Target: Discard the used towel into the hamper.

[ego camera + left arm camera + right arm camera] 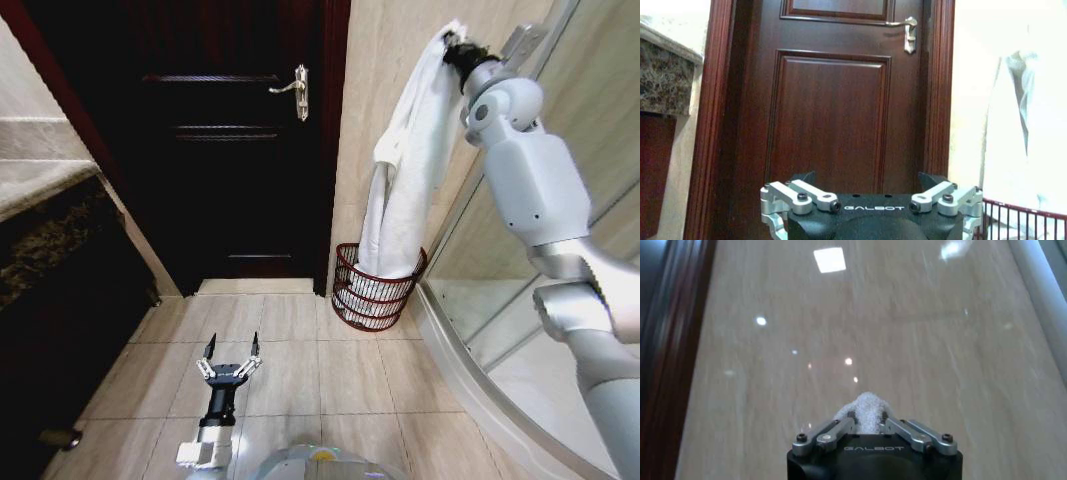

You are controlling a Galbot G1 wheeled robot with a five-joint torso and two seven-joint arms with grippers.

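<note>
I have the right gripper (455,45) raised high against the beige wall (385,120), its jaws clamped on the top corner of the white towel (410,170). In the right wrist view a nubby tuft of terry cloth (865,407) pokes out between the two metal fingers (830,432), with glossy, faintly veined tile behind it catching small spots of light.

From that pinch the towel hangs in a long, soft column with loose vertical folds, and its lower end sits inside the hamper (375,295). The hamper is a small dark red-brown basket of open weave with horizontal ribs, rounded at the front, standing on the floor against the wall, between the door frame and the curved shower threshold (470,380). White cloth shows through its gaps.

My left gripper (230,358) is parked low over the pale square floor tiles (300,370), well apart from the hamper, jaws spread wide with nothing between them. Its wrist camera looks at the dark, polished panelled wooden door (833,110) with a silver-coloured lever handle (907,32), a mottled stone countertop edge (667,75), the towel's bright folds and a bit of the hamper's wire-like rim (1027,212)
</note>
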